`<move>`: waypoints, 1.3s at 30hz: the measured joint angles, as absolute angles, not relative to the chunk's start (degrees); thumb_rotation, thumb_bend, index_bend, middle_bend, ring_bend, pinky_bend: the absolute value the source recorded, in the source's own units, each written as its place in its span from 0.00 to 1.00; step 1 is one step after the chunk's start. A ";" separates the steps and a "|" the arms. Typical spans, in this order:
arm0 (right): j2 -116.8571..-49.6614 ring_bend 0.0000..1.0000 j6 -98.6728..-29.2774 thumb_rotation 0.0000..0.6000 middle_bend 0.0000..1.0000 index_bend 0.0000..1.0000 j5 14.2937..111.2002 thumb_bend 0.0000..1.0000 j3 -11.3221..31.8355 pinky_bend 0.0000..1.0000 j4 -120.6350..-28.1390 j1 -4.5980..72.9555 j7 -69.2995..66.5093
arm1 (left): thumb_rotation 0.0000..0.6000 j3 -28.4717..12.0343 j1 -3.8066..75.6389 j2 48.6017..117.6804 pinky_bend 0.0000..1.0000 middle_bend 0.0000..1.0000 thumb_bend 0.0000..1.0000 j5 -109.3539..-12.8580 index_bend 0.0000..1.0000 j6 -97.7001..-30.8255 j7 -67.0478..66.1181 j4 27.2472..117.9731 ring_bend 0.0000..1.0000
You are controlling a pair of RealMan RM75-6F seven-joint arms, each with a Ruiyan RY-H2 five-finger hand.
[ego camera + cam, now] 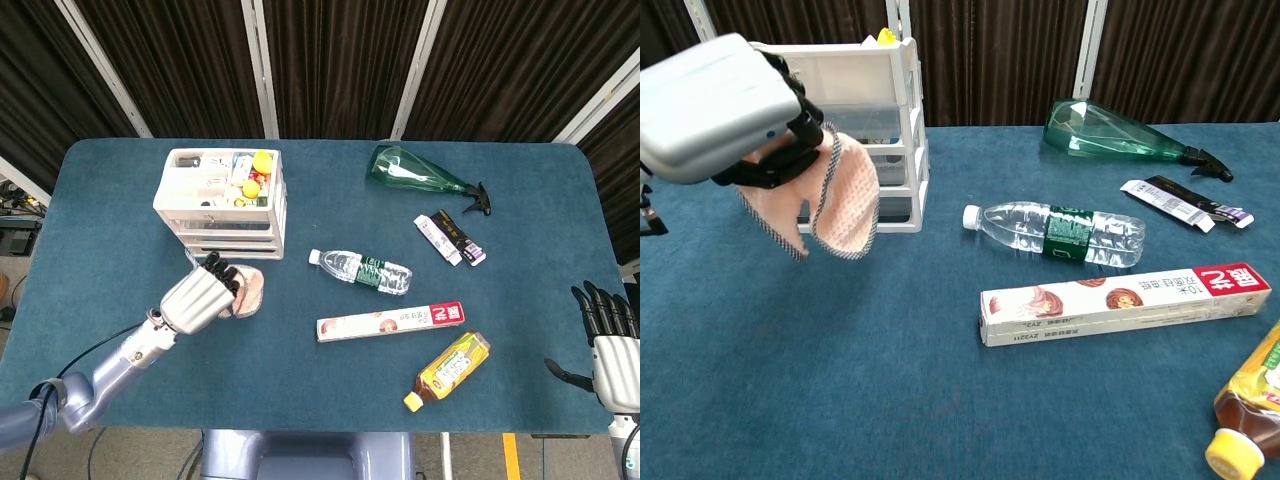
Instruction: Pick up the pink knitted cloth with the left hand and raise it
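The table (100, 220), covered in blue cloth, is carrying everything. A white drawer unit (222, 205) is standing toward its far left, small items lying in its open top. A green spray bottle (420, 172) is lying on its side at the far right. A long red-and-white box (390, 322) is lying near the front, with a clear water bottle (362, 270) just behind it and a yellow drink bottle (452, 368) in front to the right. The left robot hand (725, 112) is gripping the pink knitted cloth (845, 195), which is hanging clear above the table in front of the drawer unit. The right robot hand (605, 345) is held still above the table's right edge, holding nothing, fingers spread. Two small packets (450, 238) are lying beside the spray bottle's nozzle.
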State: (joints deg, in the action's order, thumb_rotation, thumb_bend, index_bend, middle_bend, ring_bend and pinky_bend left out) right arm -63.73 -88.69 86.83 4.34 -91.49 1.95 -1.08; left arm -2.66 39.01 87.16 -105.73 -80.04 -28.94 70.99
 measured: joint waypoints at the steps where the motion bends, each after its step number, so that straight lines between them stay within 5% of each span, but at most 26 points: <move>1: -63.74 0.00 -88.70 1.00 0.00 0.00 86.83 0.00 4.35 0.00 -91.49 1.94 -1.08 | 1.00 -2.88 39.27 86.89 0.54 0.70 0.58 -105.85 0.91 -79.99 -29.05 71.26 0.63; 39: -63.69 0.00 -88.73 1.00 0.00 0.00 87.07 0.00 4.43 0.00 -91.48 1.99 -1.64 | 1.00 -7.07 45.40 88.15 0.54 0.70 0.58 -103.06 0.91 -74.11 -31.22 69.21 0.63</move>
